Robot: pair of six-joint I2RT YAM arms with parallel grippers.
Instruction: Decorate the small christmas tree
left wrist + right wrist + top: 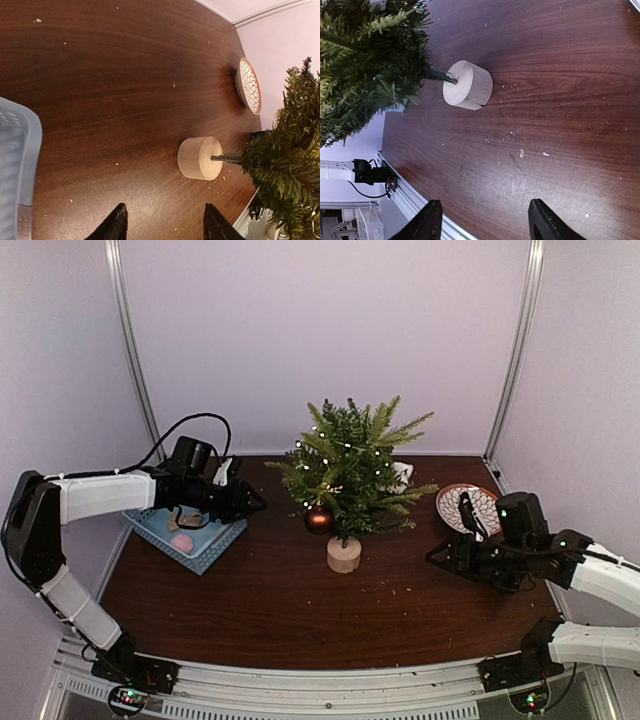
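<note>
One ball [318, 519] hangs on the small christmas tree [350, 465], centred about midway between the front and back edges of the desk [260, 610]. Left tool [162, 225] and right tool [485, 220] both spread, nothing held. Pieces [182, 542] wait in the basket [205, 562] at the left edge, so most decorating looks undone.

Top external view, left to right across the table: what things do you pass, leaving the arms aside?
blue basket → tree → patterned plate. The red bauble and the white item behind the tree overlap it, so they are left out.
</note>
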